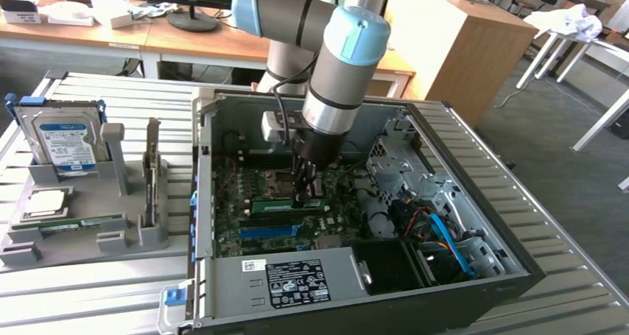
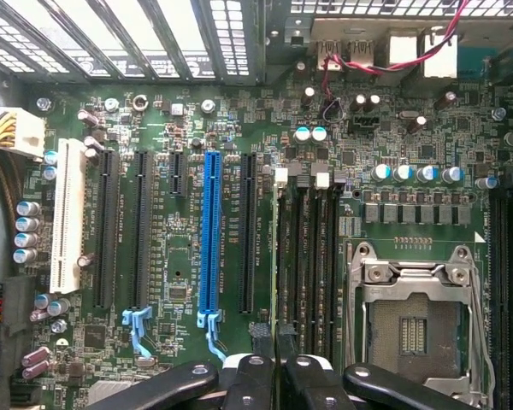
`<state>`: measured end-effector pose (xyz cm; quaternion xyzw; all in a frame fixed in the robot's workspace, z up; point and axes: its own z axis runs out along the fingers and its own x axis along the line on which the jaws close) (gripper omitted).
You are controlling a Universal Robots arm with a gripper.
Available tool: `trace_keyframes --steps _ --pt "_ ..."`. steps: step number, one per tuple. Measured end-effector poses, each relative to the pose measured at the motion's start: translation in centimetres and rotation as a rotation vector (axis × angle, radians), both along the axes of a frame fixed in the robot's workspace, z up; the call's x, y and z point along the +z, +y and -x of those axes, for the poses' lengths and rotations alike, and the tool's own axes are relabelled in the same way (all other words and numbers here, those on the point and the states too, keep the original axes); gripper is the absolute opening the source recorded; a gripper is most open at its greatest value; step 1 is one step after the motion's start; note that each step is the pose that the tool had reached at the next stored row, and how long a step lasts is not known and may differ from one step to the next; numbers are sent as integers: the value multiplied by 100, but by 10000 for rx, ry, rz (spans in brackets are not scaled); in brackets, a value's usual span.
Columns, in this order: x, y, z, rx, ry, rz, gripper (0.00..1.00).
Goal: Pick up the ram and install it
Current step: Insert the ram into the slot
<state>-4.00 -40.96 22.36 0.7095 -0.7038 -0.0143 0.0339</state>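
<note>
Ram (image 2: 278, 256) edge-on, clamped between fingers (image 2: 250, 380); arm (image 1: 334, 77) vertical, reaching down into open case (image 1: 203, 173), above memory slots (image 2: 312, 256).

the pincer (image 2: 276, 380) is cut off at the wrist view's edge, hiding part of the ram (image 2: 279, 256).

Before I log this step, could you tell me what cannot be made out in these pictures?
- Exterior view: whether the ram is fully seated; the gripper and arm cover one end.
- Wrist view: the ram's chips; it shows edge-on.
- Exterior view: the text on the hard drive label, too small.
</note>
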Motion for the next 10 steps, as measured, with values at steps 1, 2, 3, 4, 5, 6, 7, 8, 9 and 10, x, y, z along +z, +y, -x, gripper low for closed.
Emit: trace_keyframes --steps 1,2,3,4,5,6,7,8,9,10 --pt "-1 0 0 0 0 -1 13" --pt "-1 0 0 0 -1 -2 13" --pt "2 1 0 0 -1 -3 13" --pt "7 2 0 -1 -4 -10 13" --pt "15 3 -1 -1 -11 -22 13" --pt "26 2 0 -1 -7 -15 13" --pt "32 1 0 -1 -3 -6 13" --pt "34 0 0 -1 -1 -2 13" --pt "34 0 0 -1 -2 -3 13" --pt "34 1 0 -1 -2 -3 13"
